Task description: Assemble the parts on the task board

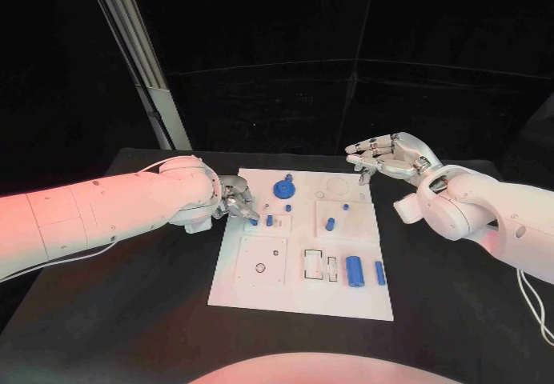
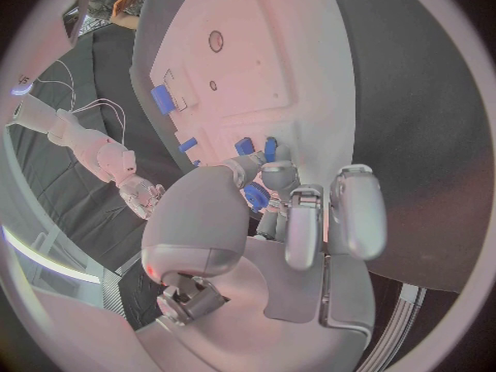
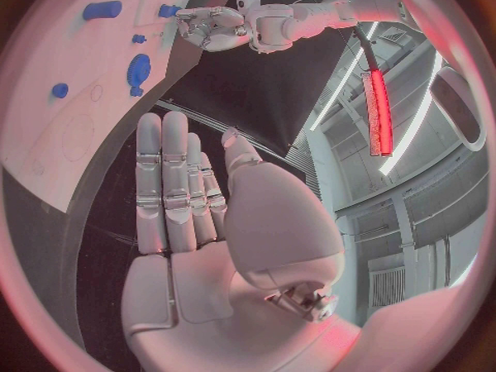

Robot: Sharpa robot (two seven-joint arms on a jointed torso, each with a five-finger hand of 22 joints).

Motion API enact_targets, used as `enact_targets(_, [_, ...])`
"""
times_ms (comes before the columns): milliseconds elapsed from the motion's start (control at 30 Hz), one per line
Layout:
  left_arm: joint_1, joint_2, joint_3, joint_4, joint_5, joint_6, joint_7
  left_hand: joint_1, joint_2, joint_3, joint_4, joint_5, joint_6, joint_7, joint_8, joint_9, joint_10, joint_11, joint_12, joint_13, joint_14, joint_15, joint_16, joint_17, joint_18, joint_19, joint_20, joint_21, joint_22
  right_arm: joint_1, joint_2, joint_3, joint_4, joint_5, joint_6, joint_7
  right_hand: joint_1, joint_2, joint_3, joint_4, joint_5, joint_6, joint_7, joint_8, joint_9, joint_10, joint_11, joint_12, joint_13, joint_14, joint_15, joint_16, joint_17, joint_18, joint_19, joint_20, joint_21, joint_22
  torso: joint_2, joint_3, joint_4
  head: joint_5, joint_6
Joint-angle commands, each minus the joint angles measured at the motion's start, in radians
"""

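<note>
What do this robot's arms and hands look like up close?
Both arms are smooth, rounded white shells. Each ends in a silver metallic hand: the left hand, the right hand. A thin white cable trails from the right arm.

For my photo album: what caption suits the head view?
Left hand works at a white board of blue parts; right hand hovers open.

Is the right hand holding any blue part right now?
No: in the right wrist view the right hand is flat with straight fingers and nothing in it, off the task board.
</note>
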Motion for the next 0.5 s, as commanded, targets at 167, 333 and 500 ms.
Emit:
enact_targets(167, [-0.002, 0.003, -0.001, 0.001, -0.008, 0.042, -0.016, 0.003, 0.003, 0.083, -0.075, 0.003, 0.001, -0.007, 0.007, 0.001, 0.006, 0.0, -0.003, -0.001, 0.104, 0.0, 0.003, 0.263, -0.002, 0.005, 0.004, 0.002, 0.0, 0.002, 0.001, 0.0, 0.002, 0.001, 0.009, 0.008, -0.004, 0.007, -0.007, 0.001, 0.002, -0.007, -0.002, 0.003, 0.0, -0.009, 0.002, 0.005, -0.001, 0.001, 0.004, -0.005, 0.001, 0.005, 0.006, 0.002, -0.003, -0.001, 0.0, 0.0003, 0.0008, -0.001, -0.003])
enact_targets(333, [-0.002, 0.004, -0.001, 0.001, -0.008, 0.05, -0.019, 0.003, 0.003, 0.083, -0.075, 0.003, 0.001, -0.007, 0.007, 0.001, 0.006, 0.0, -0.003, -0.001, 0.104, 0.0, 0.003, 0.263, -0.002, 0.005, 0.004, 0.002, 0.0, 0.002, 0.001, 0.0, 0.001, 0.001, 0.01, 0.008, -0.004, 0.007, -0.007, 0.001, 0.002, -0.007, -0.002, 0.003, 0.0, -0.009, 0.002, 0.005, -0.001, 0.001, 0.004, -0.005, 0.001, 0.005, 0.006, 0.002, -0.003, -0.001, 0.0, 0.0004, 0.001, 0.0, -0.003])
enact_targets(500, [-0.002, 0.007, -0.002, 0.0, -0.008, 0.053, -0.02, -0.002, -0.005, 0.088, -0.075, 0.003, 0.003, -0.009, 0.013, 0.003, 0.007, -0.002, -0.004, -0.001, 0.104, -0.001, 0.003, 0.263, -0.001, 0.005, 0.004, 0.001, -0.002, 0.002, 0.002, 0.0, 0.001, 0.001, 0.01, 0.008, -0.004, 0.007, -0.007, 0.001, 0.002, -0.007, -0.002, 0.003, 0.0, -0.009, 0.002, 0.005, -0.001, 0.001, 0.004, -0.005, 0.001, 0.005, 0.006, 0.002, -0.003, -0.001, 0.0, 0.0001, 0.0005, 0.001, -0.005])
